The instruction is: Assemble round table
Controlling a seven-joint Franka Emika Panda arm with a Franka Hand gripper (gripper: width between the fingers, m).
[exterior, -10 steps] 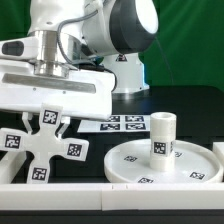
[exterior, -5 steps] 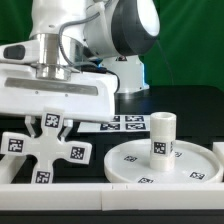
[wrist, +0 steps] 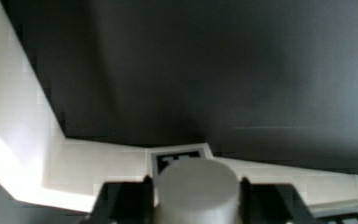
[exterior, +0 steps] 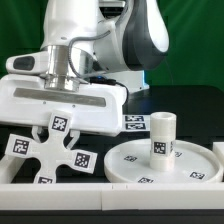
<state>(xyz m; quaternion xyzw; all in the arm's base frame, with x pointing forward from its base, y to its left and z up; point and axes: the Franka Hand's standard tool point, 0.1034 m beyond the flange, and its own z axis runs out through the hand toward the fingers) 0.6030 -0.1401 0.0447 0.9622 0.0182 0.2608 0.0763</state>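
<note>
Exterior view, tool: the tool (exterior: 57, 118) hung under the arm's wide white hand on the exterior view's left, clamped on the cross-shaped foot (exterior: 58, 150).
Exterior view, foot: its tagged arms spread toward the camera; whether it touched the black tabletop (exterior: 195, 110) could not be told.
Exterior view, disc: the round disc (exterior: 200, 166) lay flat on the exterior view's right, with the leg (exterior: 161, 135) upright on its hub.
Exterior view, room: a narrow dark gap lay between the foot's nearest arm and the disc's rim; bare tabletop lay behind the disc.
Exterior view, edges: a white border rail (exterior: 100, 188) ran along the near side, just beside the foot and the disc.
Exterior view, other: the marker board (exterior: 135, 122) lay behind, between the tool and the leg.
Wrist view, tool: the tool (wrist: 190, 200) showed dark fingers (wrist: 115, 205) closed on either side of a grey rounded stub.
Wrist view, foot: the white arms of the foot (wrist: 87, 165) spread out from there, two carrying tags.
Wrist view, room: beyond them only the white border rail and dark tabletop (wrist: 211, 70) showed.
</note>
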